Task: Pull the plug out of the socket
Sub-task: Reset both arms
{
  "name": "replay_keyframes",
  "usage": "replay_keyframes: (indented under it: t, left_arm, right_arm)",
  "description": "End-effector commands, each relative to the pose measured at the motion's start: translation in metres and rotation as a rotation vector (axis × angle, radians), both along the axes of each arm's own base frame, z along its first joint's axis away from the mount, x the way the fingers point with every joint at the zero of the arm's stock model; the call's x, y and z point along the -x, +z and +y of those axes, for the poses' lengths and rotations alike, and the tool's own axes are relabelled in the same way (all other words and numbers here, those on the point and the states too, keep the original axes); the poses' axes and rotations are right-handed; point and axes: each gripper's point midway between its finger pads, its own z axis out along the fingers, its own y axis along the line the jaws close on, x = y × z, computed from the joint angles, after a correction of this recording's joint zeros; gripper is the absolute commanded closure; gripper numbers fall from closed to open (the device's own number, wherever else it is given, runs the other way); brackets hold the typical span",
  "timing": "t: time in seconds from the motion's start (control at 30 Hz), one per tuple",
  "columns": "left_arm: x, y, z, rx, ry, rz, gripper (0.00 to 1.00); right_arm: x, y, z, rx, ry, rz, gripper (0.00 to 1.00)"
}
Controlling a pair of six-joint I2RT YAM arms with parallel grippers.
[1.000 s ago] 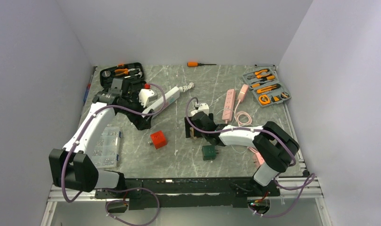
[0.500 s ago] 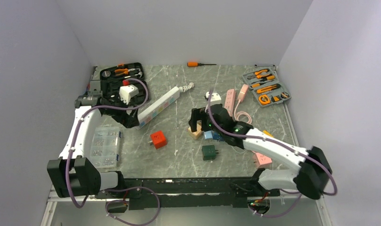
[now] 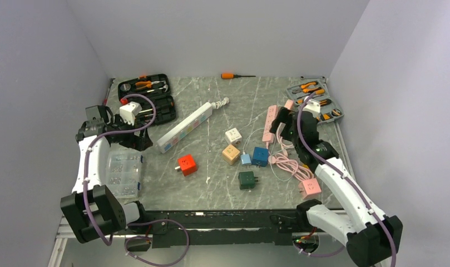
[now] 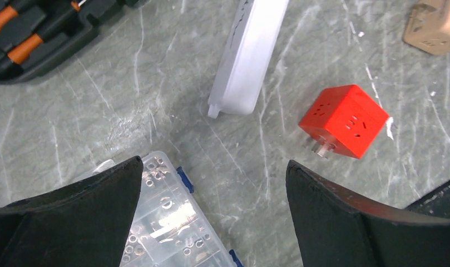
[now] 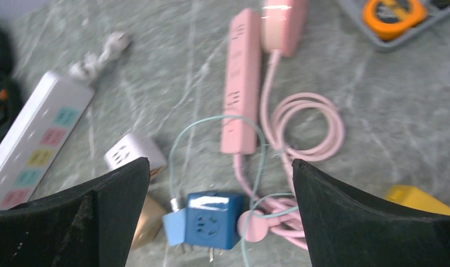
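A dark blue cube socket (image 3: 260, 156) lies mid-table, also in the right wrist view (image 5: 219, 219). A light blue plug (image 5: 175, 228) with a thin teal cable sits against its left side. A round pink plug (image 5: 255, 225) on a coiled pink cable (image 3: 289, 164) sits against its right side. My right gripper (image 5: 221, 164) is open and empty, raised above the pink power strip (image 5: 239, 83); it hangs at the right in the top view (image 3: 283, 125). My left gripper (image 4: 214, 167) is open and empty at the far left (image 3: 140, 142).
White power strip (image 3: 184, 127), red cube (image 4: 345, 119), white cube (image 3: 232, 136), tan cube (image 3: 230, 153), dark green cube (image 3: 246, 179) and pink cube (image 3: 310, 187) lie around. A clear parts box (image 4: 167, 222) is under the left gripper. Black tool case (image 3: 147, 92) back left, grey tool tray (image 3: 314, 103) back right.
The right arm has swung away from the cubes to the back right, uncovering them. The left arm has drawn back left off the white power strip.
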Motion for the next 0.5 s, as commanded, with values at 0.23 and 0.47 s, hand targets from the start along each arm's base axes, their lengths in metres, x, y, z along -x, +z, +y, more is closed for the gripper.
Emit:
replay_keyframes:
  t: [0.23,0.47]
  left_arm:
    - [-0.032,-0.006,0.028,0.041,0.387,-0.155,0.01]
    - [-0.054,-0.014,0.031,0.007,0.433,-0.399,0.01]
  right_arm:
    - [-0.016,-0.051,-0.105,0.248,-0.409,0.054,0.00]
    - [-0.027,-0.073,-0.122,0.331,-0.462,0.020,0.00]
